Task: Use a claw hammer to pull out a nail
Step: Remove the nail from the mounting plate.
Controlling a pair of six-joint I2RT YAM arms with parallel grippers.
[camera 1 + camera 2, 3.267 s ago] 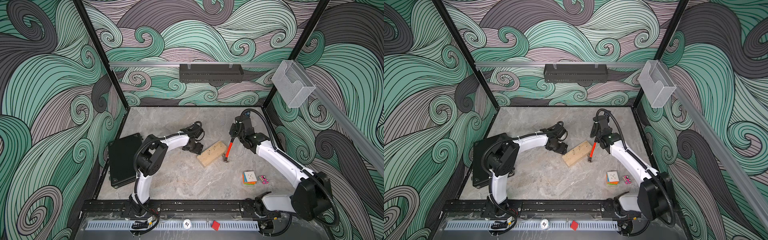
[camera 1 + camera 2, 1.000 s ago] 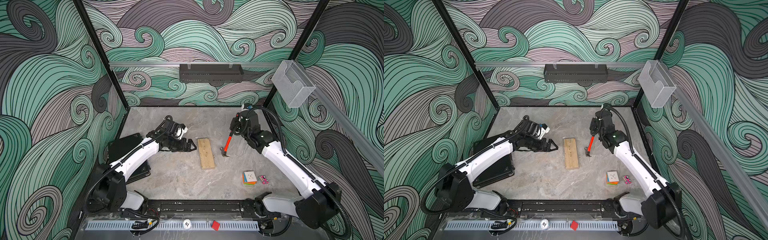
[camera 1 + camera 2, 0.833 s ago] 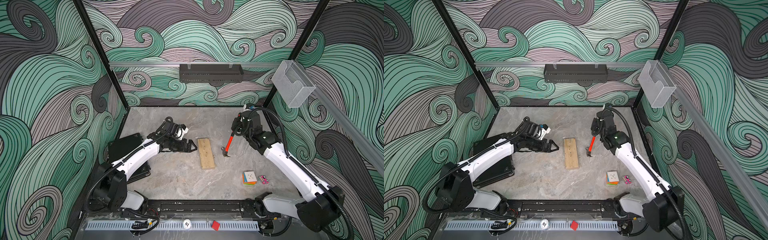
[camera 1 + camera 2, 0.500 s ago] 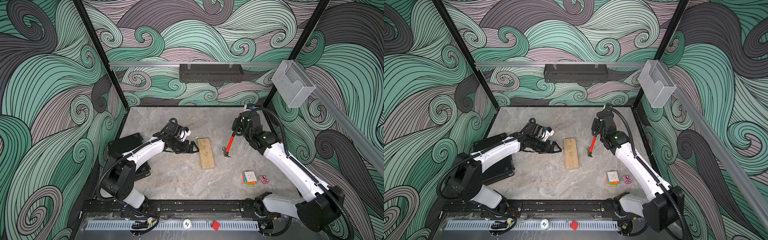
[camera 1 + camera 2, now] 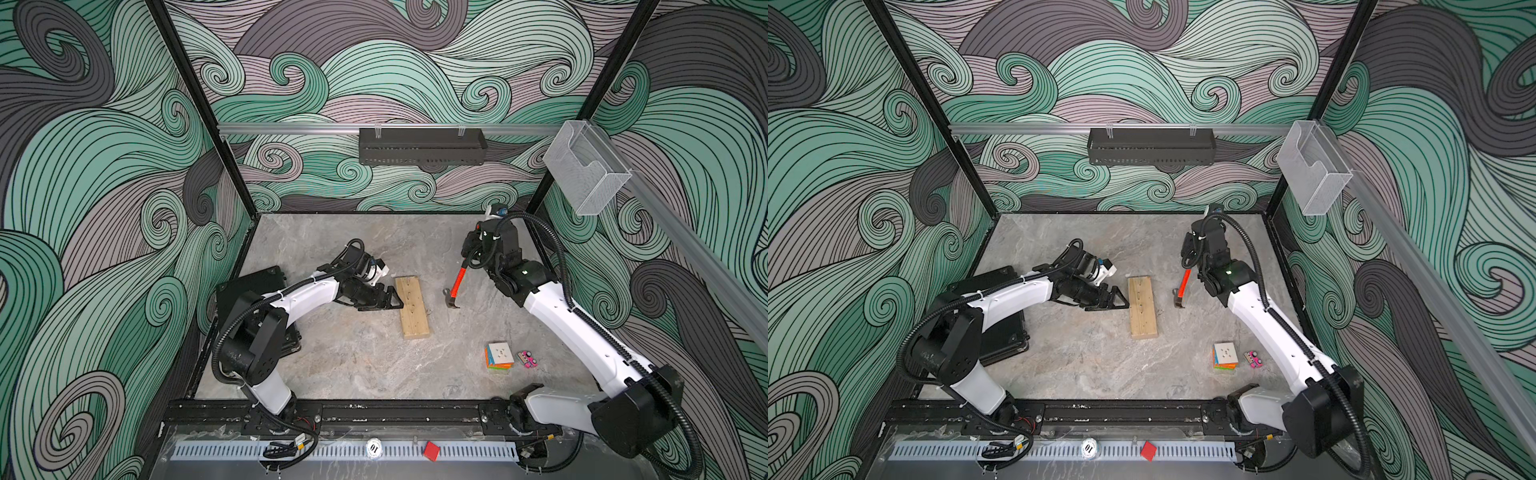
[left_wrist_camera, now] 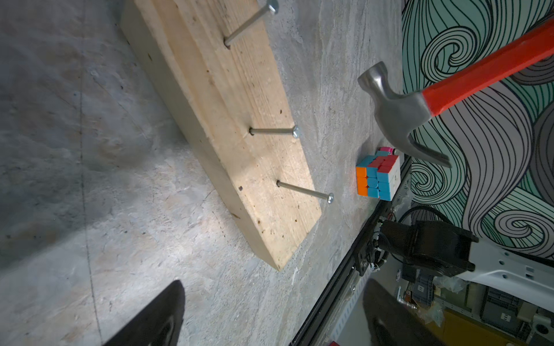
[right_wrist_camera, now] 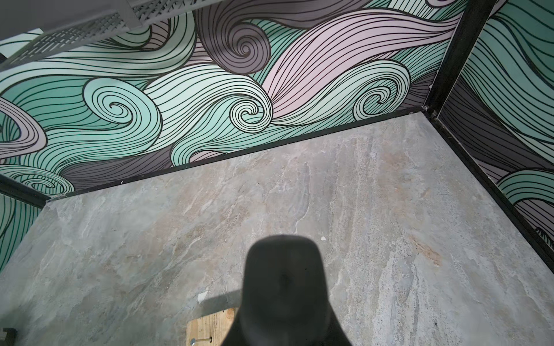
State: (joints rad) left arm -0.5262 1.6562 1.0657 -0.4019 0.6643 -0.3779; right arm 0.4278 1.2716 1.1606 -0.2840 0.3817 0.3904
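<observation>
Three nails (image 6: 272, 131) stand proud of the wooden board (image 5: 411, 307), which lies near the middle of the table (image 5: 332, 353), its long sides running from the front edge toward the back. The claw hammer (image 5: 457, 282) hangs head-down from the right gripper (image 5: 471, 257), which is clamped on the black handle end. Its steel head floats just beside the board's right long edge, clear of the wood and of every nail. The left gripper (image 5: 390, 300) sits just beside the left long edge, fingers (image 6: 156, 317) spread, holding nothing.

As I see it, the job now is steadying the board and seating the claw. The left fingers should pin the board down before any prying, or it will likely lift with the nail. The fork wants to slide under a nail head, low on the shank, then rock over the rounded head. With the grip so far out on the handle, the hammer twisting in the fingers looks like the risk.

A few seconds back the board lay slantwise with the left gripper at it; now it sits square to the table's edges. Over the last second that gripper has edged nearer, while the hammer has barely shifted.
</observation>
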